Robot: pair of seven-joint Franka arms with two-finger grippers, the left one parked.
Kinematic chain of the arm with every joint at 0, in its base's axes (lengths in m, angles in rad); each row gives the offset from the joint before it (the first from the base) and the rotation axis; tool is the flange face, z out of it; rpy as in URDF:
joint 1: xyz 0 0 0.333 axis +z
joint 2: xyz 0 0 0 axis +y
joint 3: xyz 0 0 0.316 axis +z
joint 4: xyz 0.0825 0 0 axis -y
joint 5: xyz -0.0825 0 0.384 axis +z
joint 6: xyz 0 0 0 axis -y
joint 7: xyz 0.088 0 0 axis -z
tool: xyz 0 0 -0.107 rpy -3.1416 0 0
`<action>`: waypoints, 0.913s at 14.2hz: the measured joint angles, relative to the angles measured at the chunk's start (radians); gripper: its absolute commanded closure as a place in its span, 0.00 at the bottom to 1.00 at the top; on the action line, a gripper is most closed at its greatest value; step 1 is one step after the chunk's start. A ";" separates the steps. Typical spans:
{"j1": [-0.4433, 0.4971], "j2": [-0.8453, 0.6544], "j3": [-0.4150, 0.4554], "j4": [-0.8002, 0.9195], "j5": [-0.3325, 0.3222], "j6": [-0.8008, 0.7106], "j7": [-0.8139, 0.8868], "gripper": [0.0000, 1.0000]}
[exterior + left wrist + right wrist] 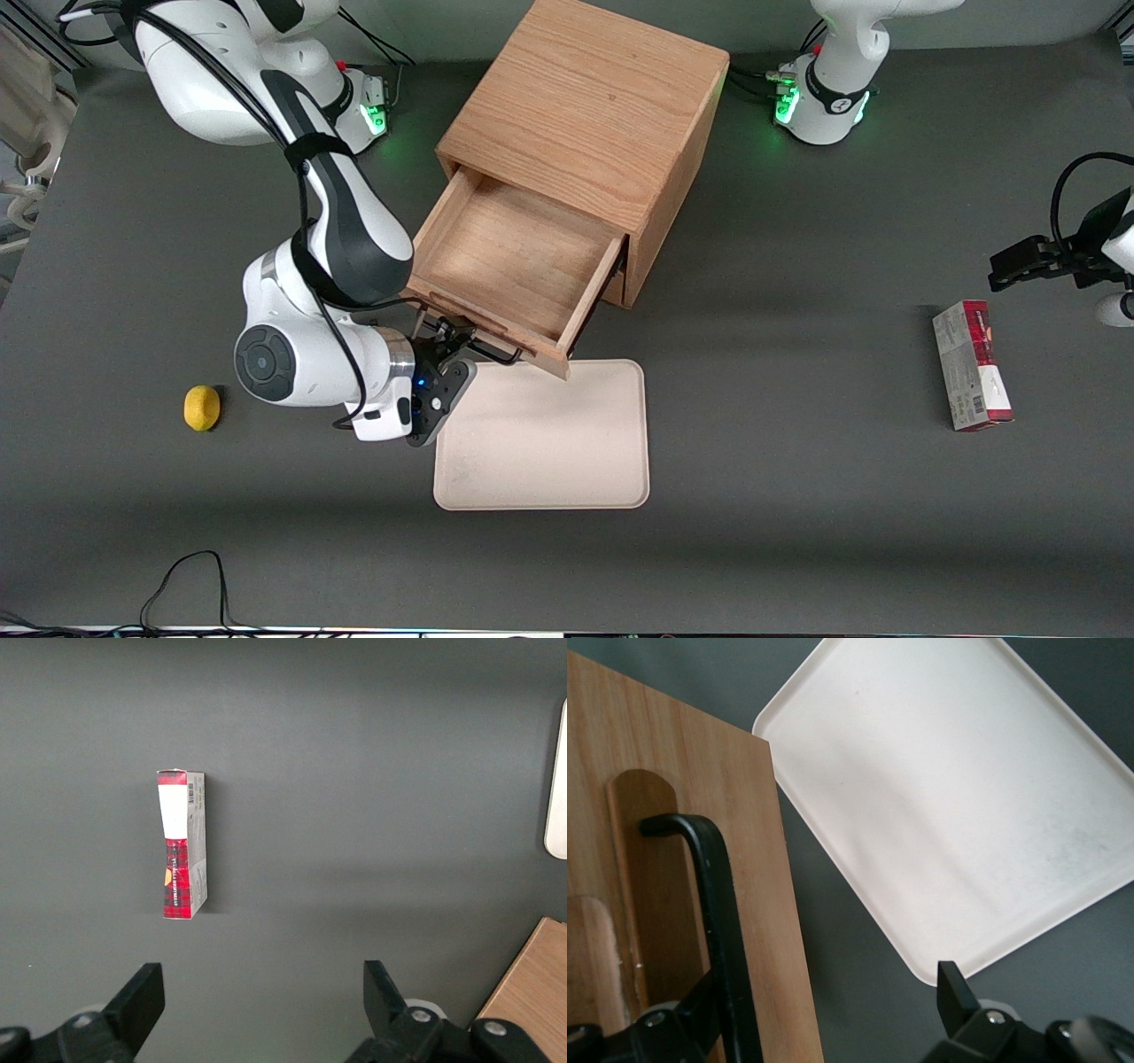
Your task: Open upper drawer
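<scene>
The upper drawer [514, 257] of the oak cabinet [585, 115] stands pulled far out, its inside bare. Its black bar handle [496, 354] faces the front camera. My right gripper [447, 341] is at the drawer front, at the handle's end nearer the working arm. In the right wrist view the drawer front [673, 771] and handle [713, 886] show close up. The gripper [824, 992] is open: one finger lies against the handle bar, the other stands wide off over the dark table. It holds nothing. The lower drawer is hidden under the open one.
A beige tray [540, 443] lies on the table just in front of the open drawer; it also shows in the right wrist view [948, 815]. A small yellow object [202, 408] lies toward the working arm's end. A red and white box [972, 365] lies toward the parked arm's end.
</scene>
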 measured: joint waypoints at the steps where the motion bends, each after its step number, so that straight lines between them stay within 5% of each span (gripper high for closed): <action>1: -0.006 0.000 0.000 0.001 0.000 0.000 -0.004 0.00; 13: -0.026 0.005 0.000 0.002 0.000 0.019 -0.013 0.00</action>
